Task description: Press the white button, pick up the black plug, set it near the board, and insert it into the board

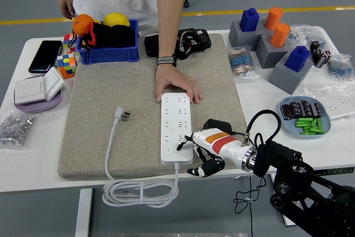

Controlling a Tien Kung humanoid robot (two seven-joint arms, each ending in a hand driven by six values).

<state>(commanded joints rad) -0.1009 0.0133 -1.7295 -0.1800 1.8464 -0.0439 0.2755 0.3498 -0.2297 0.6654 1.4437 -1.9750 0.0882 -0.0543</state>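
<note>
A white power strip (176,120) lies lengthwise on the grey mat (105,81). My right hand (202,151) is at its near end. One extended fingertip (180,147) touches the strip's near end; the other fingers are curled over the mat's front edge and hold nothing. The button itself is hidden under the finger. The black plug (217,125) lies on the mat just behind my hand, its black cable looping to the right. A person's hand (176,84) rests on the strip's far end. My left arm is out of view.
The strip's white cord and plug (120,115) lie on the mat's left, coiled off the front edge. A blue bin (108,54) and a phone (45,55) are at the back left. Grey blocks with pegs (272,43) and a battery dish (305,116) are at the right.
</note>
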